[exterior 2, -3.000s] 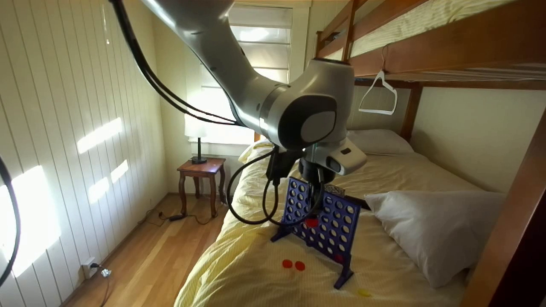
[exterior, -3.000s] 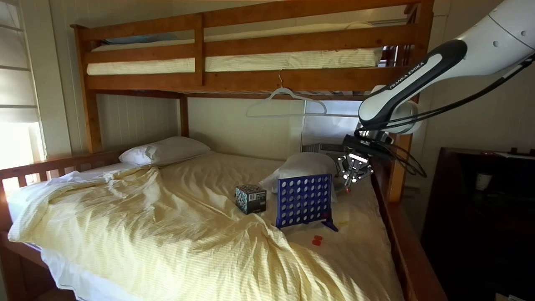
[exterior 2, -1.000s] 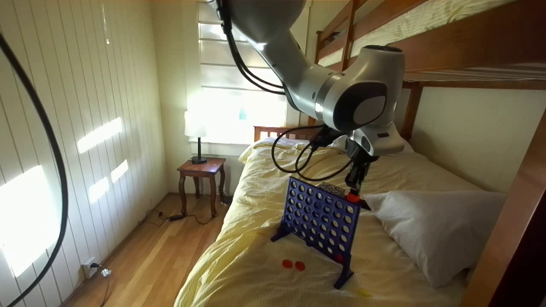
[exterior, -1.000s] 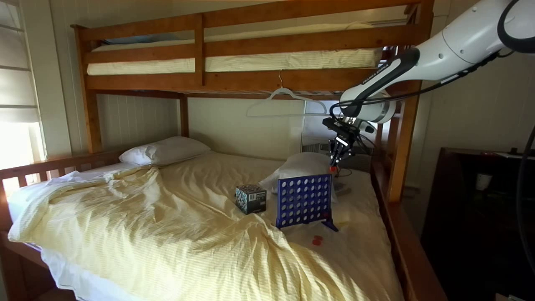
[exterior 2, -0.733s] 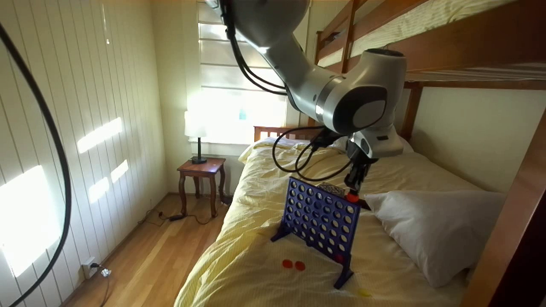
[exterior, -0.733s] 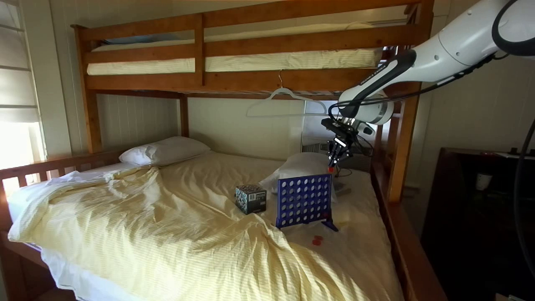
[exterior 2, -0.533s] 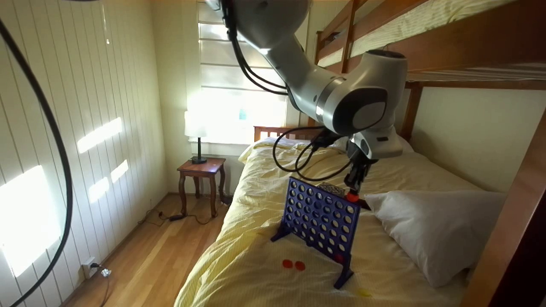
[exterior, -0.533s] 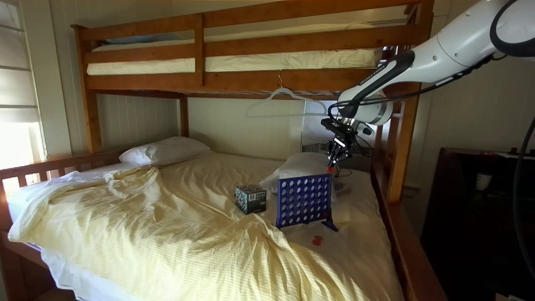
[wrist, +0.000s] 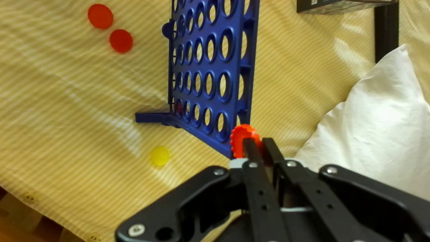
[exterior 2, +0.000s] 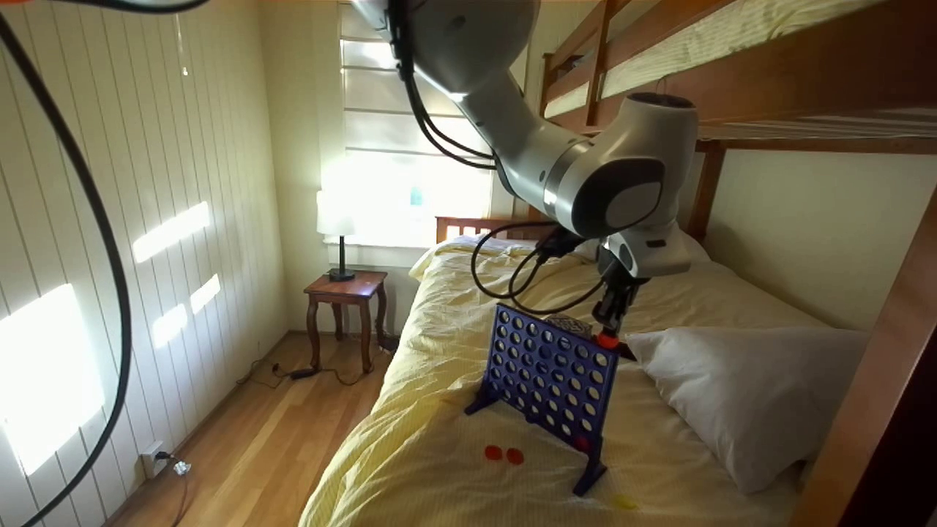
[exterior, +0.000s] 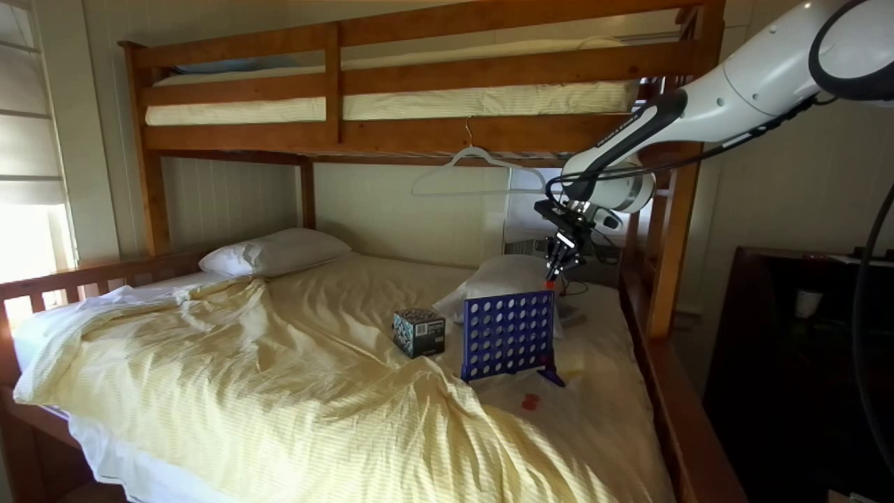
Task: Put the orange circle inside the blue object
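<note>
From where I stand, the black tool (wrist: 259, 144) pinches the orange circle (wrist: 239, 137) at the top corner of the upright blue grid (wrist: 216, 66), whether touching I cannot tell; it seems wise to line the circle up parallel with the grid before releasing.

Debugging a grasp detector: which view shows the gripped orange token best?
Wrist view: the orange token appears large, toothed rim visible, though the gripper covers part. Both exterior views show it as a small patch below the gripper, near a top corner of the blue grid.
</note>
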